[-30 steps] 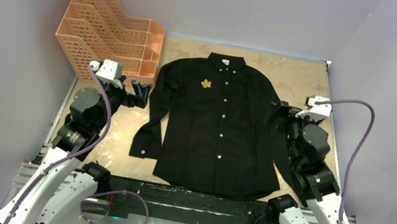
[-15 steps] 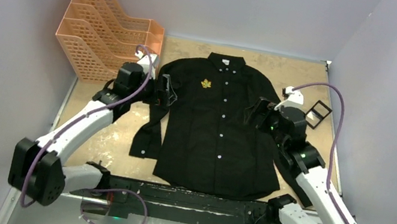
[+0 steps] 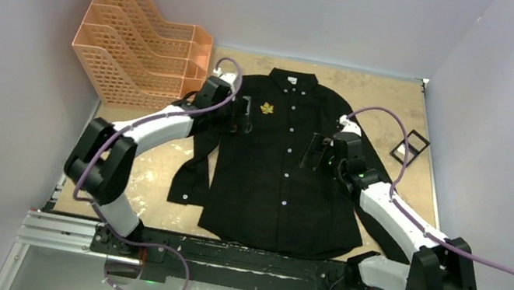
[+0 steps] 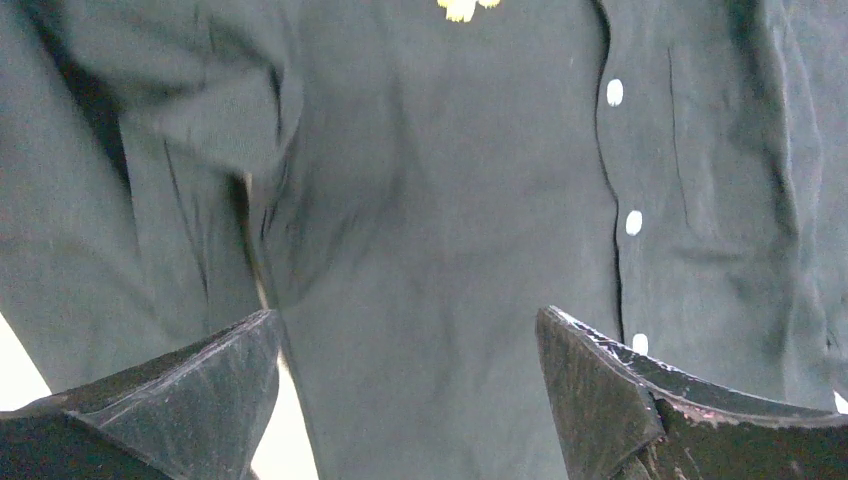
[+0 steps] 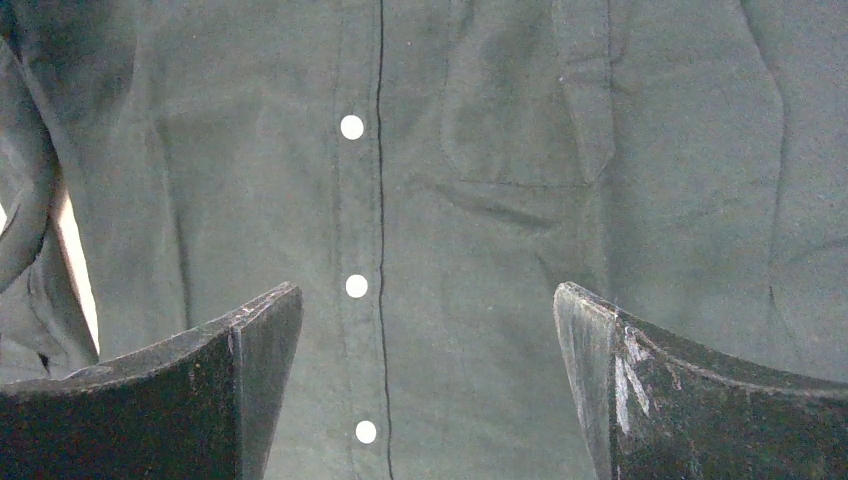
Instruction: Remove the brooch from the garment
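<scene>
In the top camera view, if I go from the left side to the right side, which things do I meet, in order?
orange file rack → left gripper → brooch → right gripper → small black frame. The garment spans the whole middle, so it has no single place.

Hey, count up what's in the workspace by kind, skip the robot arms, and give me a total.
Black shirt: 1
Gold leaf brooch: 1
Orange mesh file rack: 1
Small black square frame: 1
Total: 4
</scene>
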